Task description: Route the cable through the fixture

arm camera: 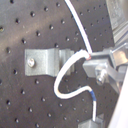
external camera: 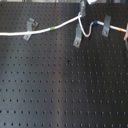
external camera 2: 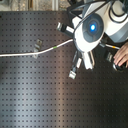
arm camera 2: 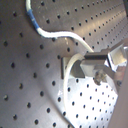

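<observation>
- We see the cable (external camera: 60,25) enter at the left edge of the black perforated board (external camera: 60,90) in the first exterior view and run rightward near the board's far edge, rising slightly.
- Near the far left corner of the board, the cable passes by a small grey clip (external camera: 31,25); we cannot tell whether it touches it.
- A green band (external camera: 53,28) marks the cable between that clip and the fixture.
- The fixture (external camera: 77,37) stands around the middle of the far edge, and the cable passes just above its top, then drops into a loop beside it.
- In the first wrist view, the gripper (arm camera: 90,57) pinches the white cable between its fingertips, right next to the fixture's bracket (arm camera: 47,60).
- Further right, the cable carries a blue band (external camera: 95,22) and runs past another grey clip (external camera: 106,26) toward the board's right edge.
- In the second exterior view, a human hand (external camera 2: 121,56) rests at the board's right edge.
</observation>
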